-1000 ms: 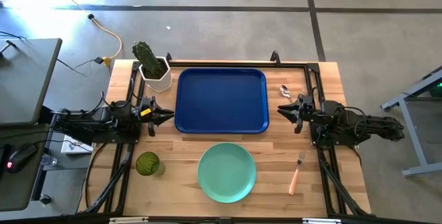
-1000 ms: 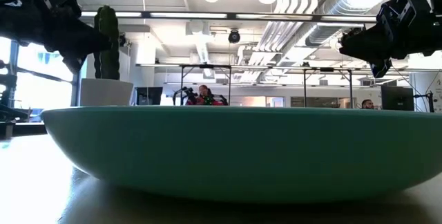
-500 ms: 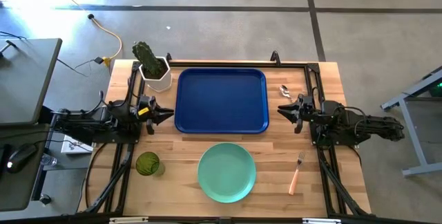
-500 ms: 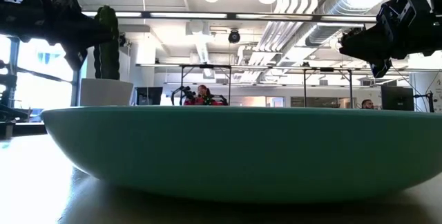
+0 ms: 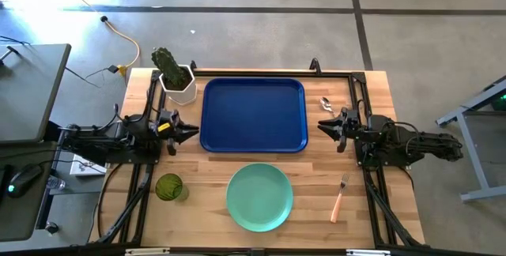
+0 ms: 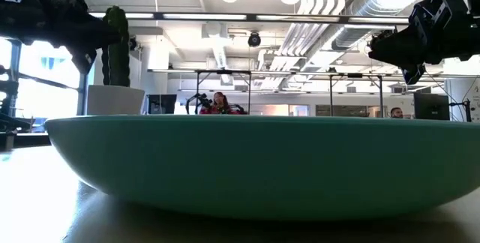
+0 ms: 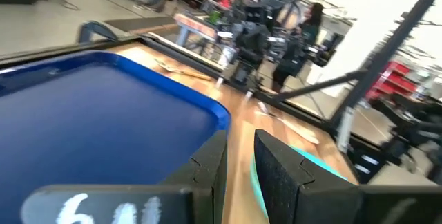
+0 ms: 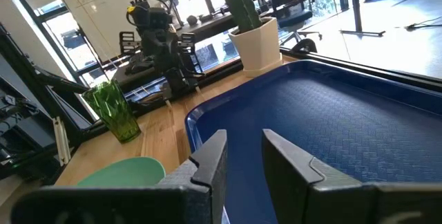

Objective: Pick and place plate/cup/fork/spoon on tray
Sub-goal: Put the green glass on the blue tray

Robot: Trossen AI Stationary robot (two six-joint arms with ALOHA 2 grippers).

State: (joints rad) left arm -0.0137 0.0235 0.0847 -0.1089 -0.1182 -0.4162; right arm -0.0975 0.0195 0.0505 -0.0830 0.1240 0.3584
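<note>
Nothing sits on my tray point(image 5: 253, 114) yet; plate point(image 5: 259, 197), cup point(image 5: 169, 186), fork point(image 5: 340, 196), spoon point(image 5: 325, 103) wait on the counter point(image 5: 205, 185), both my left tool point(image 5: 190, 133) and right tool point(image 5: 322, 126) slightly parted, grasping nothing.

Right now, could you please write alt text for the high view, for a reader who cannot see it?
An empty dark blue tray lies on a wooden table, with the left pincer and the right pincer at its two sides. Off the tray are a mint-green plate, an olive-green cup, a fork, a spoon and a potted cactus.
</note>
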